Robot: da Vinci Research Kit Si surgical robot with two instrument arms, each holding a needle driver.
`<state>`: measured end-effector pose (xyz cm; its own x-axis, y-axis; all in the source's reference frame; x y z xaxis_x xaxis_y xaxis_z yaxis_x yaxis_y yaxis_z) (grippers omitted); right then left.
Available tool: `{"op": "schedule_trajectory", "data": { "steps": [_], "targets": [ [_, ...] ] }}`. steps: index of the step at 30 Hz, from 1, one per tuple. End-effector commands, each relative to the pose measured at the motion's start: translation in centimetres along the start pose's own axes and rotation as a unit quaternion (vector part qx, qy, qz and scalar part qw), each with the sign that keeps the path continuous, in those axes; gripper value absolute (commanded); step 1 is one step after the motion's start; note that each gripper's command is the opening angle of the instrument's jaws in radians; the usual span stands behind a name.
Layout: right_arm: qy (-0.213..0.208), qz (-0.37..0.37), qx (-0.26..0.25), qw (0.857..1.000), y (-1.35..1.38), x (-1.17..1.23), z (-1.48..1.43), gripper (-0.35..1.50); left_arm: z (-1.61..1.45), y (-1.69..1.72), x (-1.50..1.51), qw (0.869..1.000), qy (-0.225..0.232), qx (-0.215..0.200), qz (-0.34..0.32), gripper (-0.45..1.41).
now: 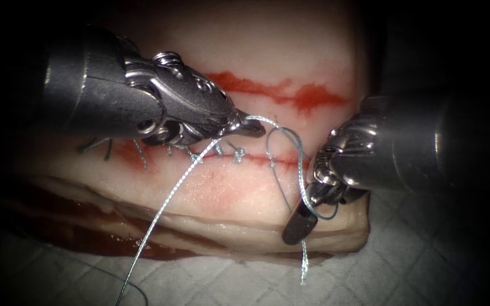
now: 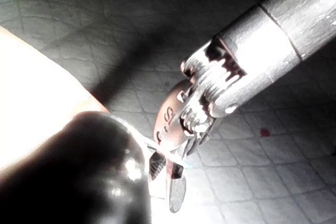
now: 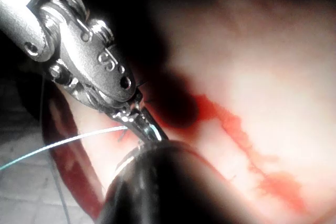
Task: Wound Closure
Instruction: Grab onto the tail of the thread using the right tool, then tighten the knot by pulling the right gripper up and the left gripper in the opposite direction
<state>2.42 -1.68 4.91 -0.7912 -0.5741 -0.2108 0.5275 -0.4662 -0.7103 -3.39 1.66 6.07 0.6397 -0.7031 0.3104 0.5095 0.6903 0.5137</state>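
Tissue (image 1: 228,192): a pale slab seen across the middle of the endoscope frame, resting on a quilted grey cloth (image 1: 404,266) that covers the bench. Red fluid (image 1: 290,93) is smeared in a streak at upper centre. The cut (image 1: 256,158) runs horizontally at mid-frame; several stitches (image 1: 236,154) with short thread ends are noted along its left and central part.

Left gripper (image 1: 250,127): entered from upper left, tip above the middle of the cut, jaws closed and clamped on the thread (image 1: 171,195).

Right gripper (image 1: 300,226): entered from the right, tip pointed downward at lower centre-right over the tissue's front edge. Whether its jaws are apart or together cannot be told.

Thread: pale, twisted; one strand runs from the left gripper to the lower left, another arcs over to the right gripper, loops around it, and a frayed end hangs below.

Needle: not identified.
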Motion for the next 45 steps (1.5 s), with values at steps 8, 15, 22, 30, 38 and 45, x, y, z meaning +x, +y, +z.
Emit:
{"op": "schedule_trajectory", "data": {
  "steps": [8,15,22,30,38,45],
  "targets": [
    [-0.004,-0.006,0.009,1.000,0.02,-0.10,0.19,0.66,0.06,0.01,-0.04,1.000,0.000,-0.001,0.001,-0.45],
    [-0.001,-0.004,0.018,1.000,-0.02,-0.07,0.28,0.61,0.07,0.00,-0.03,1.000,0.003,-0.002,0.001,-0.45],
    [-0.033,0.028,0.076,0.996,-0.01,-0.06,0.28,-0.35,0.08,-0.01,0.01,1.000,0.014,-0.004,0.001,-0.45],
    [-0.085,0.030,0.145,0.985,-0.03,-0.18,-0.09,-0.35,0.36,-0.11,0.33,0.992,0.124,0.007,0.001,-0.45],
    [-0.186,0.010,0.151,0.971,-0.24,-0.43,-0.51,-0.35,1.13,-0.53,1.13,0.960,0.275,0.052,-0.009,-0.45],
    [-0.230,0.009,0.152,0.961,-0.40,-0.56,-0.71,-0.35,1.31,-0.99,1.43,0.947,0.309,0.090,0.004,-0.45]
  ]
}}
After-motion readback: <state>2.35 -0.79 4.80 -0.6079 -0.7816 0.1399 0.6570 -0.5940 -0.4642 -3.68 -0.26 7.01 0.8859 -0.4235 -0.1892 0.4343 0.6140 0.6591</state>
